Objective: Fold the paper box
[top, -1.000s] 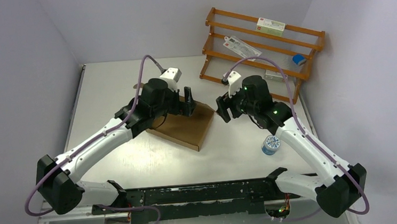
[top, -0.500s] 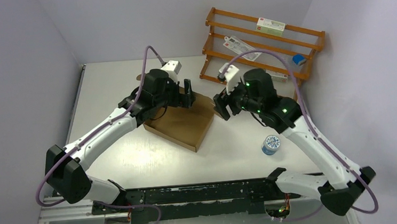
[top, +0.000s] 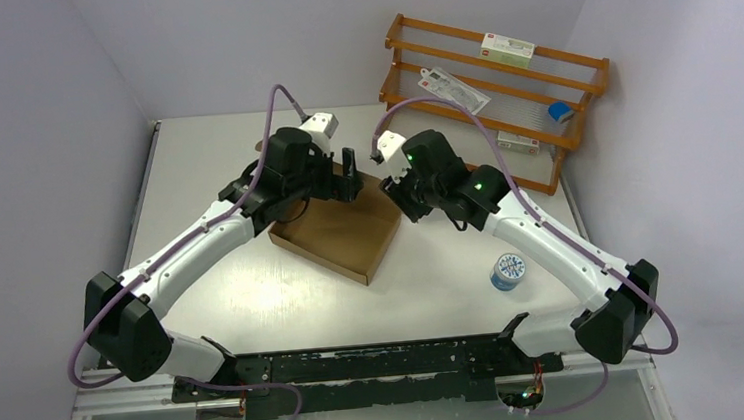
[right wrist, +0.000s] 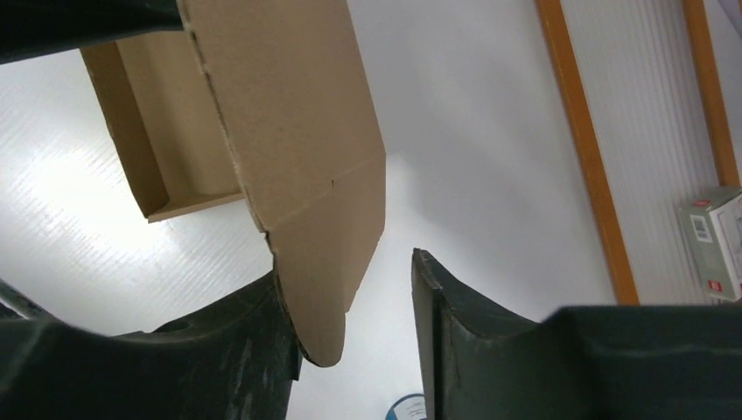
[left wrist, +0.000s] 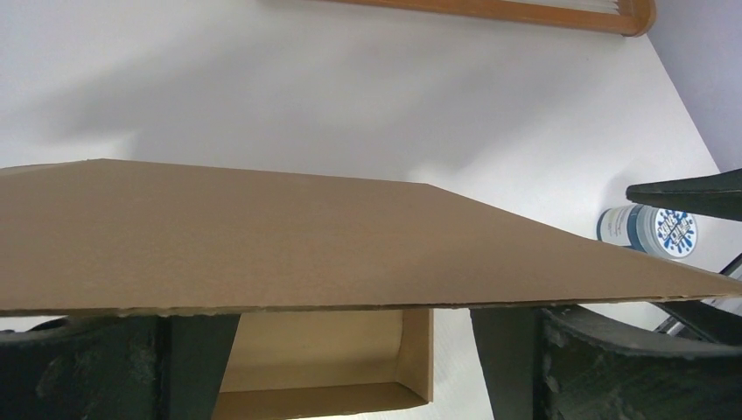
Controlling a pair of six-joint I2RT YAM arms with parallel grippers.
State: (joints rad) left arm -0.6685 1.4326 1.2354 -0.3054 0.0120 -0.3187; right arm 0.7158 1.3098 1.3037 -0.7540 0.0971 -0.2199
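Note:
The paper box (top: pixel 343 230) is a brown cardboard tray with its lid partly lifted, lying mid-table. My left gripper (top: pixel 348 172) is at the lid's far edge. In the left wrist view the lid panel (left wrist: pixel 332 236) spans the frame, lying across both wide-apart fingers (left wrist: pixel 197 363). The open tray (left wrist: pixel 324 359) shows beneath. My right gripper (top: pixel 399 190) is at the lid's right corner. In the right wrist view the lid's rounded tab (right wrist: pixel 328 289) hangs between the open fingers of that gripper (right wrist: pixel 350 280). It touches the left finger (right wrist: pixel 219 350), with a gap to the right one.
An orange wooden rack (top: pixel 494 95) stands at the back right with white cartons (top: pixel 508 51) and a blue item (top: pixel 561 110). A round blue-and-white tin (top: pixel 508 270) sits right of the box, near my right forearm. Walls close in left, back and right.
My right gripper has swung left onto the lid's right corner, its jaws narrowing around the tab. The left arm shifted slightly earlier and now holds still.

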